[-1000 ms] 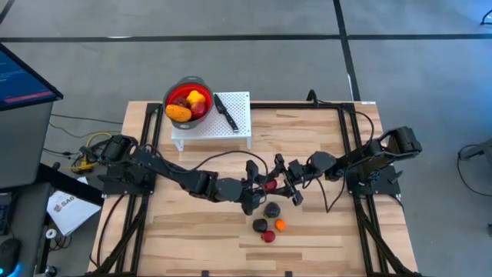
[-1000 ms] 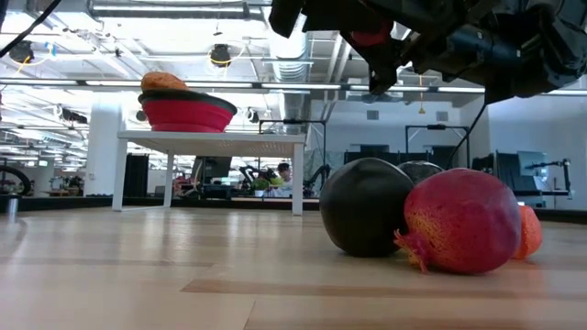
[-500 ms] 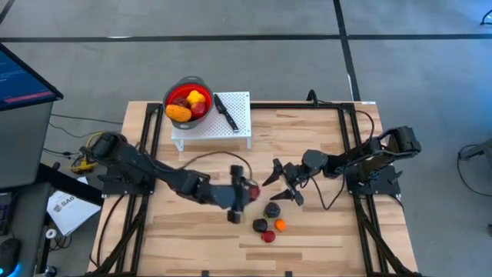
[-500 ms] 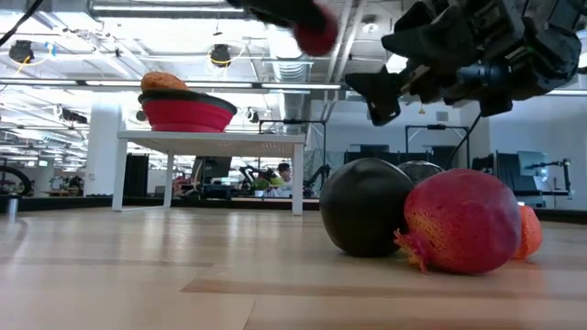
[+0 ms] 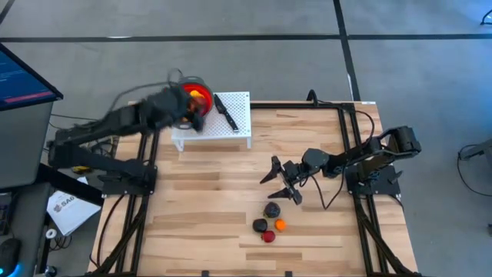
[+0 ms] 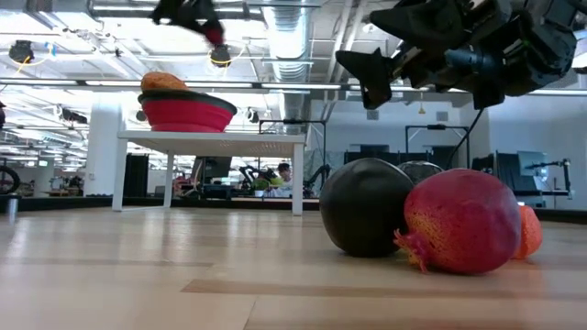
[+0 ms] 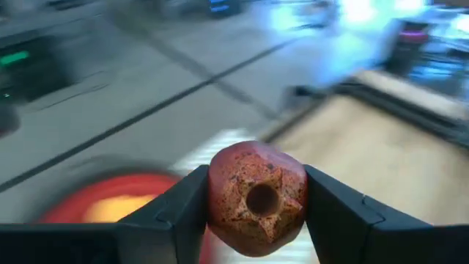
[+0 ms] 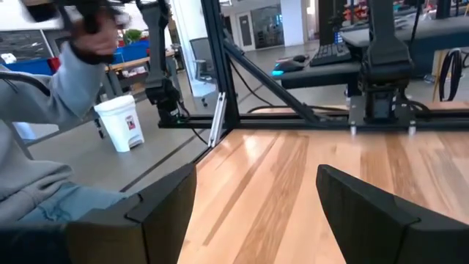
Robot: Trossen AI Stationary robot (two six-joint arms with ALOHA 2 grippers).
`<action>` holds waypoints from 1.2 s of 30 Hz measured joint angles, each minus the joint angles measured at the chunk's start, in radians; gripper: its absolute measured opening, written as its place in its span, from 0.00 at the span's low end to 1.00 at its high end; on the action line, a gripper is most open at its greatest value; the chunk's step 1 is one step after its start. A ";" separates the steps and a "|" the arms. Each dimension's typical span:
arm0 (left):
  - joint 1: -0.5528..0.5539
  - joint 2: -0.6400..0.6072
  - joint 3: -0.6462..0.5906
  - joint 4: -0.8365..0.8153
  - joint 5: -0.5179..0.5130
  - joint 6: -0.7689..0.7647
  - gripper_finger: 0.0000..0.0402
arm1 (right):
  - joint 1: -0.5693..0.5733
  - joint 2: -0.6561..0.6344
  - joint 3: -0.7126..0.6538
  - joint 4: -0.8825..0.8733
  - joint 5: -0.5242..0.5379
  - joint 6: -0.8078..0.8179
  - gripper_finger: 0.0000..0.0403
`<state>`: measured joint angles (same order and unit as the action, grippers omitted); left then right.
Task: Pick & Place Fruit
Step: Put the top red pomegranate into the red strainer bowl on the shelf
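Item: dark red fruit (image 7: 256, 199), small, rigid, likely light, clamped across its middle by your left gripper (image 7: 253, 213); right gripper (image 5: 281, 181) wide, empty.

**What else sits on and around the table**

We see a light wooden table (image 5: 200, 223) with a black metal frame along its edges. Near its far left corner stands a small white perforated stand (image 5: 231, 127), and on it a red bowl with a grey rim (image 6: 186, 113) at the stand's left end, beside a black-handled knife (image 5: 225, 111) lying aslant. Beyond the table's left edge we see a monitor (image 5: 23, 77) and a white paper (image 5: 65, 209) on the floor. In the room behind, a white bucket rests on the floor, near a person's grey sleeve (image 8: 37, 110).
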<state>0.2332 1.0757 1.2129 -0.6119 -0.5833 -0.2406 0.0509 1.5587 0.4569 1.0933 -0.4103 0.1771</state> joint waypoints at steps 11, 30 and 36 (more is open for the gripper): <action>0.465 0.057 -0.002 -0.064 0.155 0.105 0.52 | 0.000 0.000 0.019 -0.020 0.000 0.000 0.69; 0.520 0.204 -0.002 -0.065 0.141 0.102 0.52 | 0.001 0.000 0.019 -0.041 0.000 0.000 0.69; 0.544 0.204 -0.002 -0.073 0.120 0.102 0.52 | 0.001 0.000 0.019 -0.041 0.000 0.000 0.69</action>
<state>0.7776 1.2793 1.2106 -0.6853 -0.4633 -0.1390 0.0521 1.5587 0.4759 1.0523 -0.4103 0.1775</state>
